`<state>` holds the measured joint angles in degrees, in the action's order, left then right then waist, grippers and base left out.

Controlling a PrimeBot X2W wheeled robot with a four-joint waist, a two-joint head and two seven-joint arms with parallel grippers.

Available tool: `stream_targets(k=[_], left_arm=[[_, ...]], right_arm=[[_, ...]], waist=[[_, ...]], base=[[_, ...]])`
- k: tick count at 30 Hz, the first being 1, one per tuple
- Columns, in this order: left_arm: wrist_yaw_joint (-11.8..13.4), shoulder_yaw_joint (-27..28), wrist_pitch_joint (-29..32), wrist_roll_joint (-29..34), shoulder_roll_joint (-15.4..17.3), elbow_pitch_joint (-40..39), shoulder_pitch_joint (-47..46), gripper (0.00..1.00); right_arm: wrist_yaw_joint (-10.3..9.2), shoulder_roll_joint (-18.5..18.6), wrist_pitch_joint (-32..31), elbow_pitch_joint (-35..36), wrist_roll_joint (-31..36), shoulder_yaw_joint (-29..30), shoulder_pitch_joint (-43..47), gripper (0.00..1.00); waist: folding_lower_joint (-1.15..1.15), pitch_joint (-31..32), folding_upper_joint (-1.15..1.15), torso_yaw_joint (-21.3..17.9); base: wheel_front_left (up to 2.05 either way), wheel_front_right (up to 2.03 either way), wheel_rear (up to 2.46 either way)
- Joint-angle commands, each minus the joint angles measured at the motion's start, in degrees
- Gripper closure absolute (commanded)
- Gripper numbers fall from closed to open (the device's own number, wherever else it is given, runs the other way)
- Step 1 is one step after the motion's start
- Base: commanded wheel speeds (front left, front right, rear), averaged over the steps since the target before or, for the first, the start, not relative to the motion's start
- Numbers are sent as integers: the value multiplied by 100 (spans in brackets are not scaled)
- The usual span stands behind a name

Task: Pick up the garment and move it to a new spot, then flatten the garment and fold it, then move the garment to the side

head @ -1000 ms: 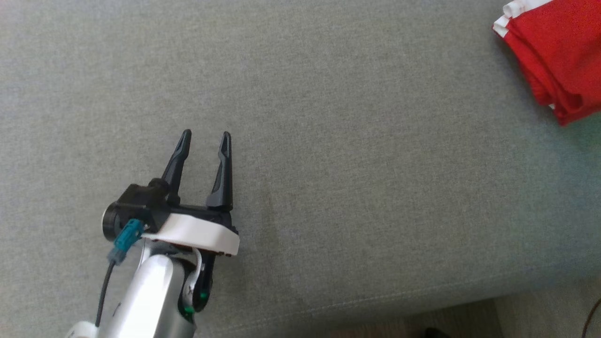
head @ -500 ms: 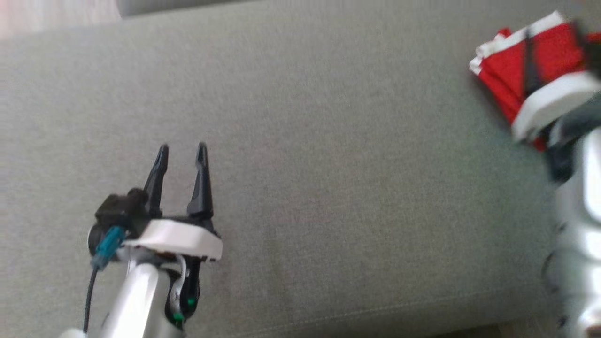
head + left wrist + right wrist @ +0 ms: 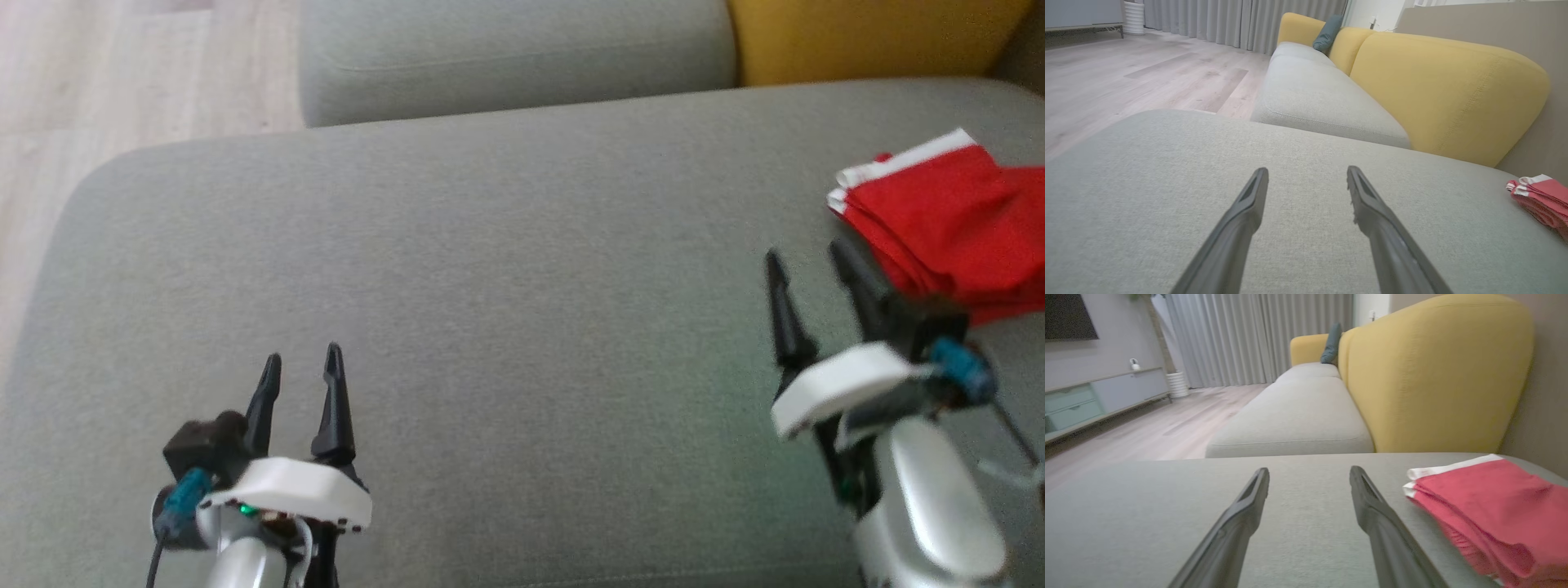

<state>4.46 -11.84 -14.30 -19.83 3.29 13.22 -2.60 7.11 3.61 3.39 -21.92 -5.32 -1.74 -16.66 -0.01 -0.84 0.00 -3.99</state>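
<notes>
Head view: the left tool (image 3: pixel 303 356) sits at the lower left above a wide grey seat cushion (image 3: pixel 490 286), its two dark fingers spread apart with nothing between them. The right tool (image 3: pixel 804 253) is at the lower right, somewhat blurred, its fingers also spread and empty. The red garment (image 3: pixel 947 220), folded into a compact bundle with a white band along its far edge, lies on the cushion at the right edge of the picture. It is just beside the right tool's outer finger; the blur makes it hard to tell whether they touch, though they look slightly apart. A second grey cushion (image 3: pixel 514 57) and a yellow backrest (image 3: pixel 865 37) lie beyond, with pale wooden floor (image 3: pixel 122 73) at the upper left.

Left wrist view: the left tool (image 3: pixel 1307 170) has its fingers wide apart over bare grey fabric. The garment (image 3: pixel 1543 200) rests at the far right, well apart from this tool, close under the yellow backrest (image 3: pixel 1445 94). A teal pillow (image 3: pixel 1328 32) leans further along the sofa.

Right wrist view: the right tool (image 3: pixel 1309 470) is spread and holds nothing. The garment (image 3: pixel 1494 510) lies to the right of its right-hand finger, near it, flat on the cushion. Grey curtains (image 3: pixel 1257 335) and a low cabinet (image 3: pixel 1098 400) stand in the background.
</notes>
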Motion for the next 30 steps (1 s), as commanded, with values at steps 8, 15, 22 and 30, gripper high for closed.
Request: stream_targets(k=[8,15,22,30], left_arm=[[-26,205,-70,-48,-23,122,-74,0],[-6,112,-70,-27,-32,205,-76,0],[40,65,-70,-8,-35,196,-96,0],[4,-133,18,-56,-31,457,133,100]], right_arm=[[37,-72,327,632,-501,-342,743,0],[37,-72,404,703,-486,-233,988,0],[37,-73,396,777,-493,-198,1018,0],[-1,-79,329,523,-485,-99,1158,100]], waist=[[1,169,0,379],[1,177,0,441],[1,163,0,384],[1,149,0,334]], base=[[0,0,0],[0,0,0],[0,0,0],[0,0,0]])
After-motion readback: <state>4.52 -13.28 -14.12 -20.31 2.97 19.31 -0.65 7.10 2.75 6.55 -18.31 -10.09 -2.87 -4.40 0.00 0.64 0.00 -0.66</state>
